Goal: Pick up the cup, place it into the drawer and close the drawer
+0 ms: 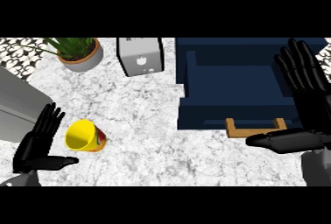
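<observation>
- Head view looks steeply down on a white, grey-veined marble counter [142, 127] that fills nearly everything in sight; it is the biggest thing before me.
- At about two o'clock sits a dark navy drawer [239, 87], pulled open, its hollow inside showing, with a tan wooden handle [256, 129] on its near front edge.
- At the nine o'clock edge a plain grey slab [16, 105] cuts in at a slant; I cannot tell what it belongs to.
- Right hand [304, 87] stands at three o'clock, over the drawer's right side: fingers straight and pointing up, thumb stretched out leftward just beside the handle, nothing in its hold.
- Left hand [39, 144] shows at about eight o'clock, fingers straight and raised, thumb out to the side, holding nothing, resting near the edge.
- Toward twelve o'clock a grey boxy appliance [140, 56] stands on the marble, just left of the drawer.
- At eleven o'clock there is a potted plant [79, 51], green spiky leaves in a grey pot with a tan rim.
- Patterned black-and-white tile [19, 54] peeks out in the ten-to-eleven o'clock corner, beyond the counter.
- Smallest is the cup [85, 136], yellow with a red patch on its side, standing upright on the counter at about eight o'clock, its mouth facing up, just beside the left hand but apart from it, and well apart from the drawer.
</observation>
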